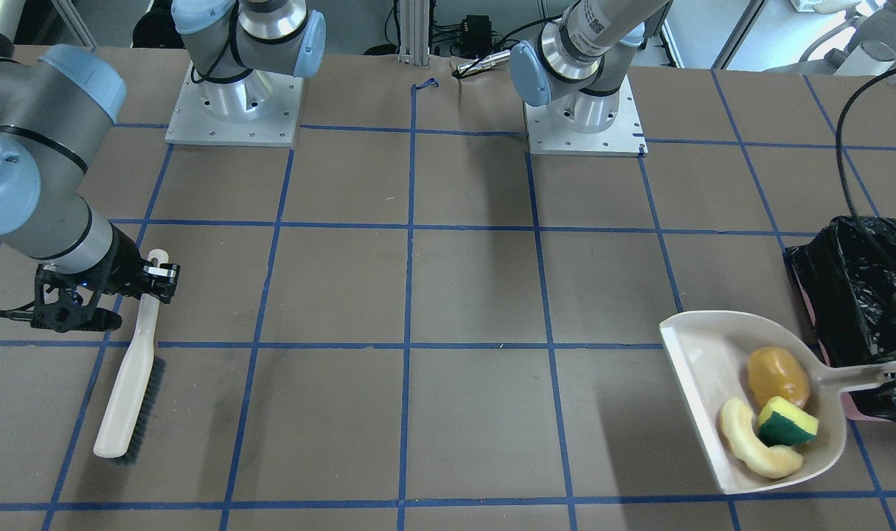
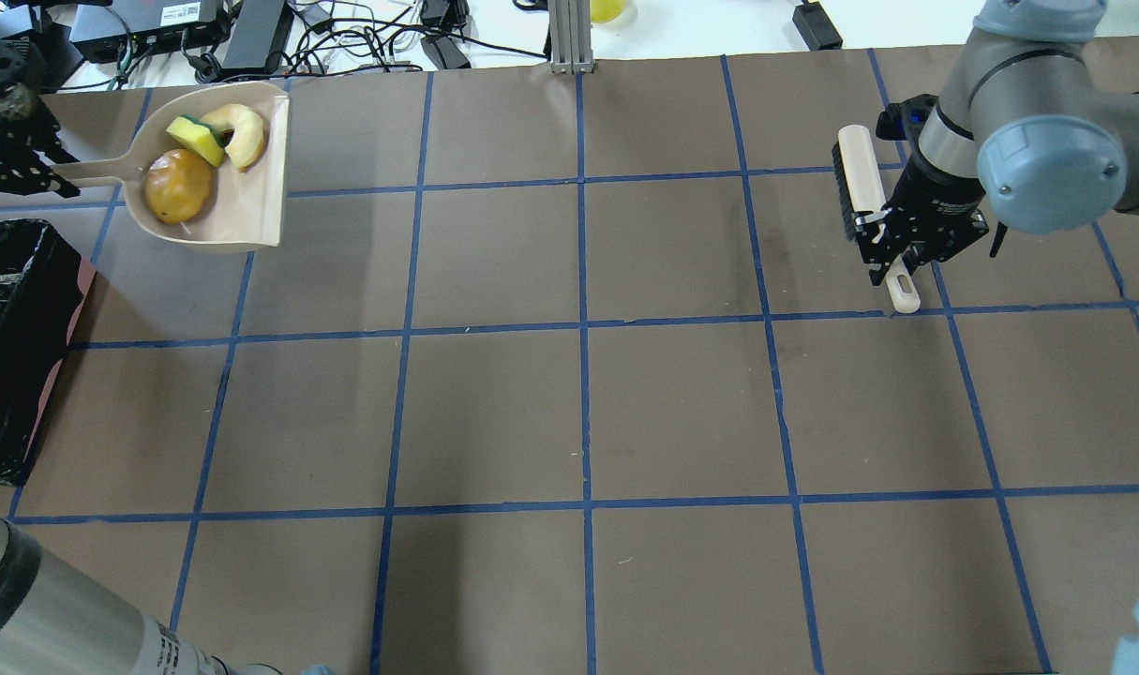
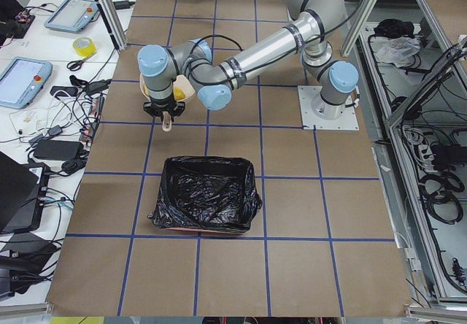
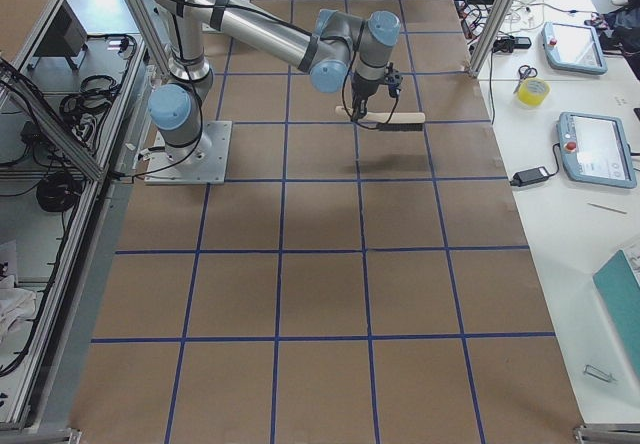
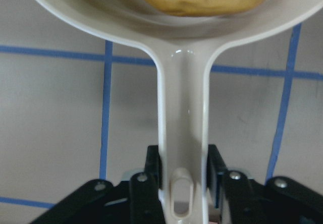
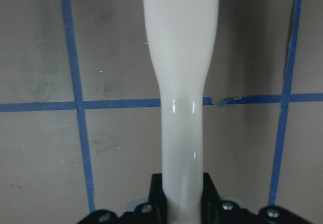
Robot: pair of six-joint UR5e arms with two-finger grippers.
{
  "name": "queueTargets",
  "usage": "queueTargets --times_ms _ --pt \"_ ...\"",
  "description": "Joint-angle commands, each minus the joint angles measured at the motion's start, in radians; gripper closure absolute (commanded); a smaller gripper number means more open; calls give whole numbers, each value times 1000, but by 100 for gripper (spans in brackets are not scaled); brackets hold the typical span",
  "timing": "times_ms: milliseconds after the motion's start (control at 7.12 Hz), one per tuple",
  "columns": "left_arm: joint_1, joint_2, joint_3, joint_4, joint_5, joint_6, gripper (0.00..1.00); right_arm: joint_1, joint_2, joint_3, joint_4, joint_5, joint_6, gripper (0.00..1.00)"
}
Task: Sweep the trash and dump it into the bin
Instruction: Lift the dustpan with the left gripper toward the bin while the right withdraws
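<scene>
A beige dustpan [image 1: 702, 383] holds the trash: a golden-brown lump [image 1: 777, 376], a yellow sponge wedge with green backing [image 1: 787, 422] and a pale curved slice [image 1: 750, 439]. They also show in the overhead view: the lump [image 2: 177, 185], the sponge [image 2: 194, 139], the slice [image 2: 241, 131]. My left gripper [image 5: 182, 183] is shut on the dustpan's handle [image 5: 182, 133], beside the black-lined pink bin [image 1: 860, 287]. My right gripper [image 2: 892, 253] is shut on the handle of a cream brush [image 2: 860, 178] far across the table.
The bin [image 2: 11, 328] stands at the table's left end, just nearer me than the dustpan [image 2: 250, 206]. The brush [image 1: 130, 391] has dark bristles along one side. Blue tape lines grid the brown table. Cables and boxes lie past the far edge.
</scene>
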Motion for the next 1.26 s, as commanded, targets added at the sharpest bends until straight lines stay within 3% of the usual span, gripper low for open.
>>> queueTargets --times_ms 0,561,1123 --pt "131 -23 49 -27 2 139 76 -61 44 16 -101 -50 -92 100" --pt "256 -34 167 -21 80 364 78 -106 102 13 -123 -53 -98 100" --pt "386 -101 275 -18 97 631 80 -123 132 7 -143 -48 -121 100"
